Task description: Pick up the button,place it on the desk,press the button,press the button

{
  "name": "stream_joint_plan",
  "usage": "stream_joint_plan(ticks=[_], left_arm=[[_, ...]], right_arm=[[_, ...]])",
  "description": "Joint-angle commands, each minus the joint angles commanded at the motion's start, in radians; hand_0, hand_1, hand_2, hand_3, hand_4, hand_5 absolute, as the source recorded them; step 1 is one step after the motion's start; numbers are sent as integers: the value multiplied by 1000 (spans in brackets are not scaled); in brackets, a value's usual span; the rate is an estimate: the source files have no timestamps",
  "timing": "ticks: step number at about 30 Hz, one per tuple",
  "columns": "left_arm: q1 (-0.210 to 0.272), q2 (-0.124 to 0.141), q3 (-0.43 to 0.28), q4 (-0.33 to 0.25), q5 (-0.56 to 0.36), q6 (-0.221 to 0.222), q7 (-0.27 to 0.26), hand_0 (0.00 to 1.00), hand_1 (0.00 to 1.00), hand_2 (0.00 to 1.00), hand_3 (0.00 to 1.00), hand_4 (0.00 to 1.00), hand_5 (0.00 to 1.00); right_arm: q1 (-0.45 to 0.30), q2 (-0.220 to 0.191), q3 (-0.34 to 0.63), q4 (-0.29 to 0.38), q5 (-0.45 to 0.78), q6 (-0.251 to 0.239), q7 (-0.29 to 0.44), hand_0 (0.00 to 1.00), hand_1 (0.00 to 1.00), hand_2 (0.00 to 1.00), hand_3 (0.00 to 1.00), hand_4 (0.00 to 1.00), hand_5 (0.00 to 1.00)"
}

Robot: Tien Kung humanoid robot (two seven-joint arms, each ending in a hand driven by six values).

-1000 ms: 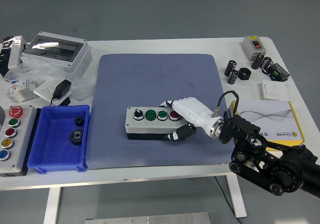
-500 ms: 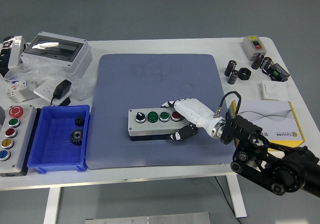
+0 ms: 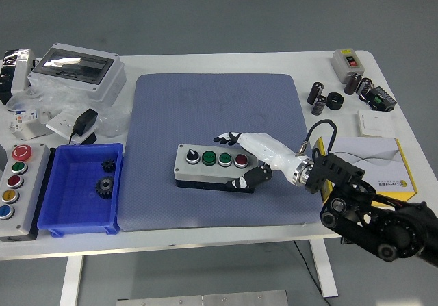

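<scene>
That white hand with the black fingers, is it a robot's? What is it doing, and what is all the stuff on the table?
Yes, it is a robot's right hand, on a black arm reaching in from the right. The camera sits high on the robot and looks down over the white table. The hand is opening around the right end of a grey button box: fingers behind it, thumb in front. The box lies on a blue mat and has one black knob, two green buttons and one red button. To the left is a blue tray with two small gears inside. Beside that lies another button box with coloured buttons. On the right is a yellow and white carton. The robot's other hand is not in the picture.
</scene>
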Motion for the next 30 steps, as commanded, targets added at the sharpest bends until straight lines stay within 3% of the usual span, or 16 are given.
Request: stream_joint_plan(ticks=[1, 2, 14, 22, 25, 28, 30], left_arm=[[0, 0, 0, 0, 0, 0, 0, 605, 600, 533, 599, 616, 196], [0, 0, 0, 0, 0, 0, 0, 605, 600, 532, 600, 614, 198], [0, -1, 5, 0, -2, -1, 3, 605, 600, 531, 598, 610, 194], [2, -1, 12, 0, -5, -3, 3, 605, 600, 532, 598, 609, 194], [1, -2, 12, 0, -5, -4, 3, 605, 600, 532, 598, 609, 194], [1, -3, 12, 0, -7, -3, 2, 605, 600, 532, 598, 597, 216], [2, -3, 10, 0, -6, -3, 4, 605, 600, 532, 598, 597, 216]], right_arm=[[0, 0, 0, 0, 4, 2, -1, 814, 835, 845, 875, 566, 26], [0, -1, 0, 0, 7, 3, -1, 848, 866, 882, 955, 577, 15], [5, -50, 33, 70, 90, 59, 7, 863, 874, 897, 985, 588, 19], [-7, -123, 68, 162, 156, 107, 2, 879, 885, 931, 998, 596, 19], [-28, -168, 121, 222, 183, 113, -4, 879, 885, 931, 998, 596, 19], [-58, -217, 179, 285, 172, 86, -53, 911, 912, 969, 998, 601, 22], [-72, -245, 213, 324, 134, 124, -110, 911, 912, 969, 998, 601, 22]])
